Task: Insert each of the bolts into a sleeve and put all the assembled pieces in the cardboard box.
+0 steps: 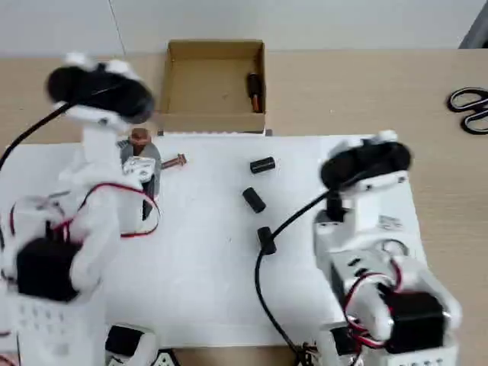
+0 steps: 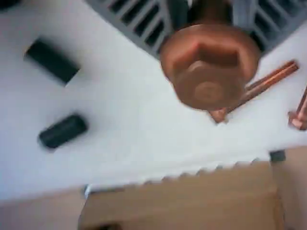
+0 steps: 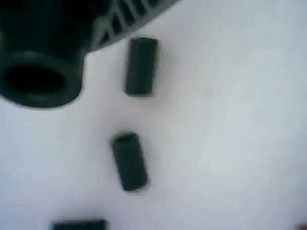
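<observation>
My left gripper is shut on a copper bolt, held head-up over the left part of the white mat, near the cardboard box. Another bolt lies on the mat beside it, and a third bolt lies close by. My right gripper is shut on a black sleeve. Three loose sleeves lie mid-mat. An assembled piece lies inside the box.
Scissors lie on the wooden table at the far right. The right arm stands over the mat's right side, with its black cable trailing across the mat. The box stands at the mat's far edge.
</observation>
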